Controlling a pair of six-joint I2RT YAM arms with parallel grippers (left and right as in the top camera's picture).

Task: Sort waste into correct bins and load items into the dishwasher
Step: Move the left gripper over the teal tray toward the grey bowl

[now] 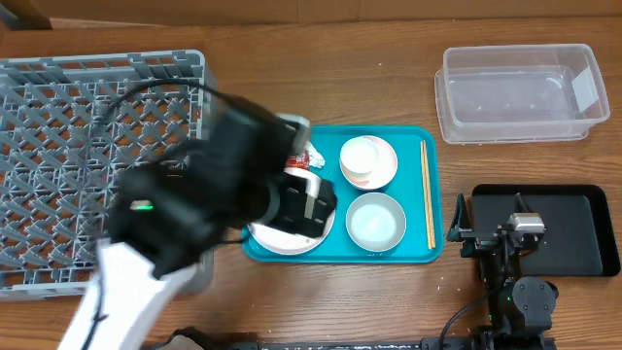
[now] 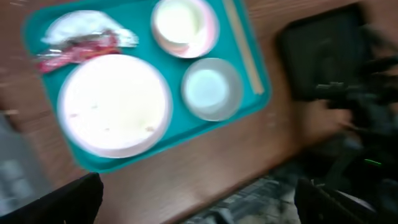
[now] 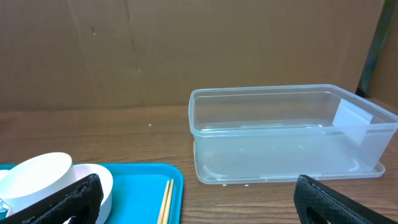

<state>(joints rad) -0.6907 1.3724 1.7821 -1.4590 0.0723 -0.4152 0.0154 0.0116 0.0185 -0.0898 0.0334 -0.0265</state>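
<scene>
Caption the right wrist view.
Open jaws frame a clear rectangular plastic tub on the wooden table; teal plastic tray with round white dishes and thin wooden chopsticks at lower left.

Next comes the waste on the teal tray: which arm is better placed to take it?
Left, most likely. The left arm, jaws open, hangs above the teal tray, with the crumpled napkin, red wrapper and white plate under its camera. The right arm sits by the black tray, facing the clear tub.

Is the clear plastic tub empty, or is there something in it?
Empty. The clear tub shows only its bare floor, both from overhead and through its see-through walls; nothing lies inside.
</scene>
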